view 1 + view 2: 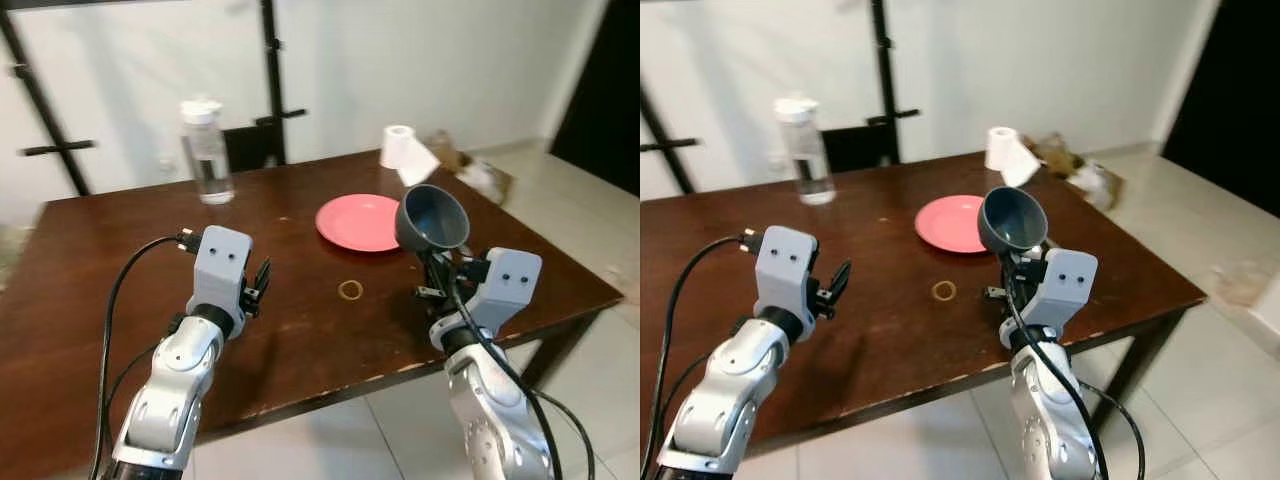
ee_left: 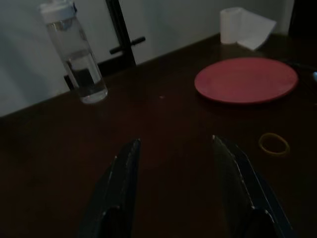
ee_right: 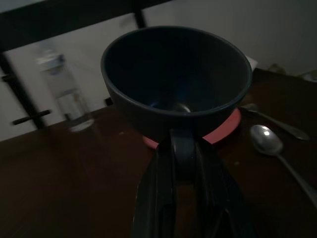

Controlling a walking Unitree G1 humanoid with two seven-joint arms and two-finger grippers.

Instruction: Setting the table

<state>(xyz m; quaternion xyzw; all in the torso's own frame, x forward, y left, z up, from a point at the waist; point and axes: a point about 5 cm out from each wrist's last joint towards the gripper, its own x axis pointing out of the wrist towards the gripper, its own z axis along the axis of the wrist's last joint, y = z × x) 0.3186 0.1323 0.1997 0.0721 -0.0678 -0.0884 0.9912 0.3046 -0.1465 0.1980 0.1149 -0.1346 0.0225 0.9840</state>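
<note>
My right gripper (image 1: 432,262) is shut on the handle of a dark blue-grey cup (image 1: 432,218), which it holds tilted above the brown table (image 1: 100,260), just right of a pink plate (image 1: 358,221). In the right wrist view the cup (image 3: 176,82) sits over the pinched fingers (image 3: 184,148), with the plate (image 3: 225,130) behind it and a spoon (image 3: 270,144) and a second utensil (image 3: 275,124) lying on the table. My left gripper (image 1: 260,281) hovers open over the table's left half, holding nothing.
A clear water bottle (image 1: 207,152) stands at the back left of the table. A white paper roll (image 1: 402,150) sits at the back right. A yellow rubber band (image 1: 350,290) lies between my arms. A black chair (image 1: 252,145) stands behind the table.
</note>
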